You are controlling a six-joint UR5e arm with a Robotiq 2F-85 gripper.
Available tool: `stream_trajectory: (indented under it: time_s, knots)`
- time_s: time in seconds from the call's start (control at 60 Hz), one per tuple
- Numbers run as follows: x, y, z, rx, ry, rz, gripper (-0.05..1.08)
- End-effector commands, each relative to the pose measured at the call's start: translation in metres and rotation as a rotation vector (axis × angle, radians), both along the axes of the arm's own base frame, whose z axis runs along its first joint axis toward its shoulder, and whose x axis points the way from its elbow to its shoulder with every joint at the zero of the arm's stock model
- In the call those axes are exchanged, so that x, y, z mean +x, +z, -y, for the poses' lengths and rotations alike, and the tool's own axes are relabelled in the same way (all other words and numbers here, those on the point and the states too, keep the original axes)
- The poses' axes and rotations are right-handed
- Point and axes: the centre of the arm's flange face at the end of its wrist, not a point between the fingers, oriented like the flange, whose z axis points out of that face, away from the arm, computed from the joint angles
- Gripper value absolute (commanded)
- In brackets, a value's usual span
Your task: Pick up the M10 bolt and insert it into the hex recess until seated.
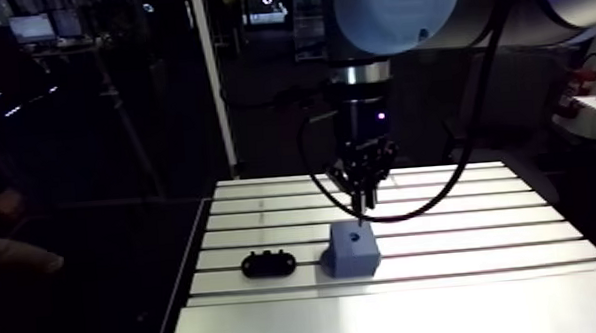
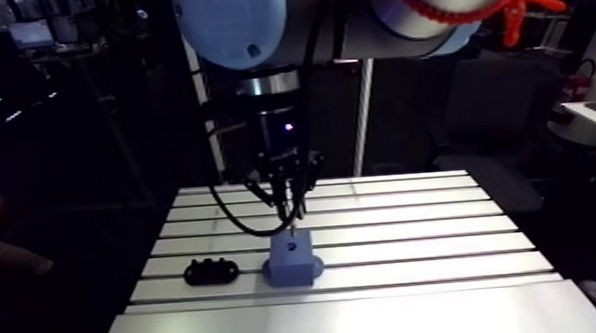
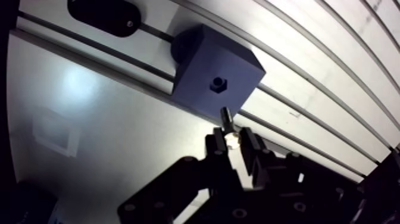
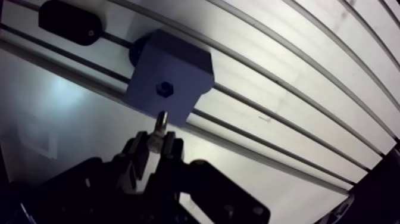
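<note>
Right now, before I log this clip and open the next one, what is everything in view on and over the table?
M10 bolt: one, metallic, gripped in the claw, tip pointing at the block, not yet in the recess.
block: one, blue-grey, on the table under the claw.
hex recess: one, dark, in the block's top face, empty.
black oval part: one, black, on the table beside the block, apart from it.
table: one, slotted aluminium, bearing both.
arm: one, dark wrist under a light-blue joint cap, coming down over the block.
claw: one, black, two fingers shut on the bolt.
</note>
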Motion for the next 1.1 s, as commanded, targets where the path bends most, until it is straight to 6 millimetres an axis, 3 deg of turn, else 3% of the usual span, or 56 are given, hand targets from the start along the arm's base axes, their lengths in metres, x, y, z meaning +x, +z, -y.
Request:
stream_trajectory:
  time_s: [0.017, 1.1]
  knots:
    - [-0.0045, -0.0017, 0.0041, -0.004, 0.007, 0.001, 1.08]
    - [-0.0102, -0.0104, 0.0092, 0.001, 0.017, 0.000, 1.08]
